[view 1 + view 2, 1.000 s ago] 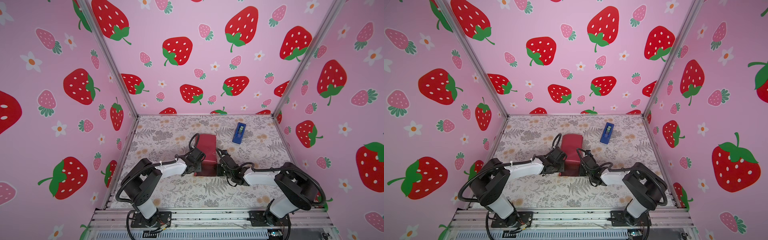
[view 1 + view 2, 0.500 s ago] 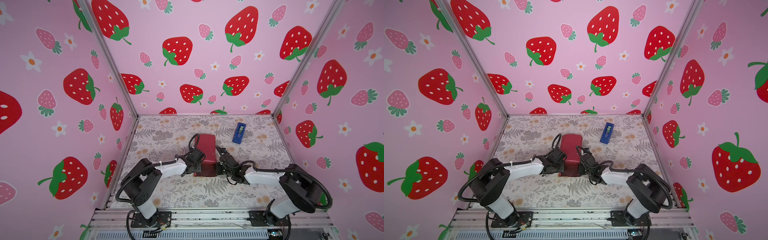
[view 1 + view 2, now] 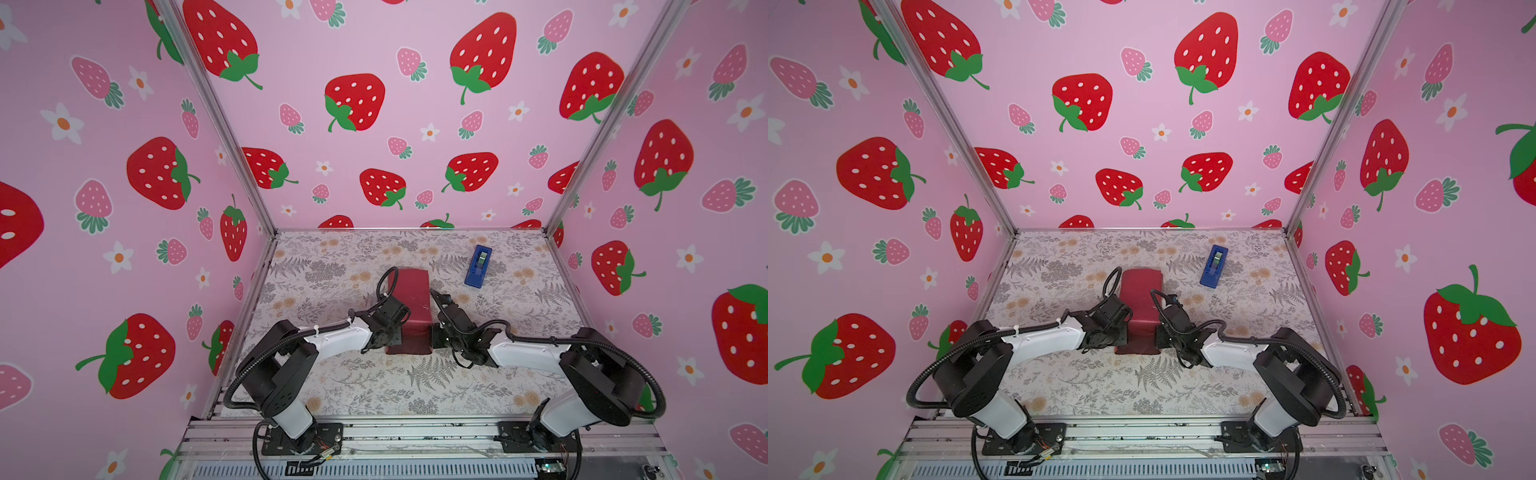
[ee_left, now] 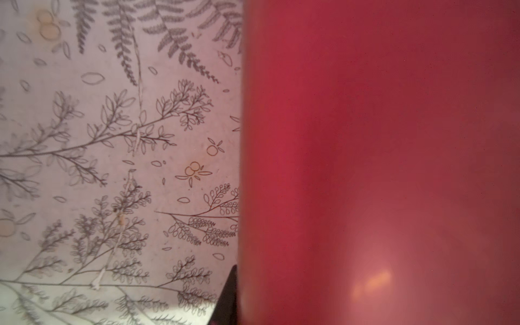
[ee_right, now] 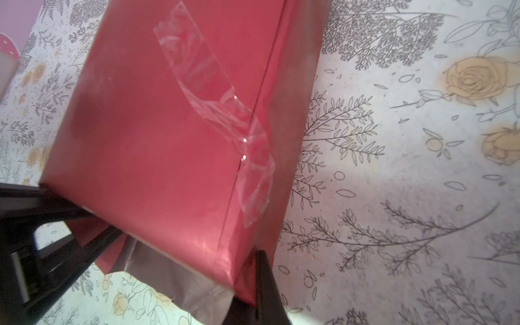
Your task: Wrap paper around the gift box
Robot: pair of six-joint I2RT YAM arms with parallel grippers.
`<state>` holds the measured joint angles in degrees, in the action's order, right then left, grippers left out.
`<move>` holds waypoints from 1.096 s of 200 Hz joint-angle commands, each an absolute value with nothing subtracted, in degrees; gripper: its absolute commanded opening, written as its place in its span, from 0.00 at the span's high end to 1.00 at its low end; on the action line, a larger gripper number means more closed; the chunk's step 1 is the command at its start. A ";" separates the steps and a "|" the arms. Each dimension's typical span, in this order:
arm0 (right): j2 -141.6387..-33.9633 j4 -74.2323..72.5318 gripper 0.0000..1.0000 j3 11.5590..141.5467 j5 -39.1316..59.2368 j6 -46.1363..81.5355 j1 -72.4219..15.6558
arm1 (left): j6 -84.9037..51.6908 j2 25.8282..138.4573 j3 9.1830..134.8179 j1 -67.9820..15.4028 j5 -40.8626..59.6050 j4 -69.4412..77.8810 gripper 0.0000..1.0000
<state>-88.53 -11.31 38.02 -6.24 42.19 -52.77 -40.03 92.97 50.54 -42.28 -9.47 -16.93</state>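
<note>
1. The enclosure walls [image 3: 374,124], pink with a strawberry print, are recorded on three sides in both top views.
2. The table [image 3: 415,386], covered in a grey and tan floral pattern, is seen filling the lower middle of the frame.
3. The left arm [image 3: 332,338] and the right arm [image 3: 523,355] are found reaching in from the lower left and lower right. They meet near the centre of the table.
4. The paper [image 3: 411,299], dark red, is found wrapped into an oblong parcel at the centre of the frame. It lies on the table between the two grippers, its length running toward the back wall. An overlapped seam is noted along it in the right wrist view.
5. The gift box is hidden inside the paper. A grey surface [image 5: 168,275] is exposed at the parcel's open near end. Whether this is box or the paper's underside cannot be told.
6. The tape dispenser [image 3: 478,266], bright blue, is recorded on the table to the upper right of the parcel, well apart from it.
7. The left gripper [image 3: 395,336] is placed against the parcel's lower left side. Its jaws are slightly spread. Only a dark sliver of one of its fingers [image 4: 228,295] is shown beside the paper.
8. The right gripper [image 3: 436,334] is placed against the parcel's lower right side. Its fingers [image 5: 264,281] are pressed together, with a fold of the paper pinched between them at the near corner.
9. A strip of clear tape [image 5: 202,78], wrinkled, is noted stuck across the seam.
</note>
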 commanded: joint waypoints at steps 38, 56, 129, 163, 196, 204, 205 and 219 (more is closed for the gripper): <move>-88.51 -10.11 1.00 38.23 -7.21 42.59 -53.00 | -35.82 91.53 57.79 -42.21 -14.23 -24.40 0.75; -88.59 -10.11 1.00 38.34 -7.11 42.57 -53.07 | -35.60 92.28 57.99 -42.02 -13.55 -24.01 0.82; -86.93 -6.91 0.84 40.28 -6.37 43.07 -53.00 | -36.22 91.96 56.05 -42.10 -12.39 -22.85 1.00; -86.71 -6.64 0.81 41.45 -6.46 43.10 -53.00 | -36.62 91.69 55.63 -42.04 -12.46 -22.93 1.00; -87.91 -6.05 1.00 42.24 -6.69 42.55 -53.00 | -36.86 91.88 55.90 -42.01 -12.33 -23.27 1.00; -87.98 -6.31 1.00 41.98 -6.58 42.53 -53.00 | -36.82 91.92 55.95 -42.00 -12.34 -23.29 1.00; -88.02 -6.32 1.00 41.95 -6.59 42.58 -53.00 | -36.78 91.88 55.92 -42.01 -12.32 -23.29 1.00; -88.09 -5.71 1.00 41.84 -6.85 43.05 -53.00 | -36.82 91.77 55.96 -42.05 -12.22 -23.39 1.00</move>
<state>-87.90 -6.37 40.99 -6.31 42.30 -52.77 -36.05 92.31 56.07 -42.04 -11.55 -22.09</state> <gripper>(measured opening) 0.051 0.055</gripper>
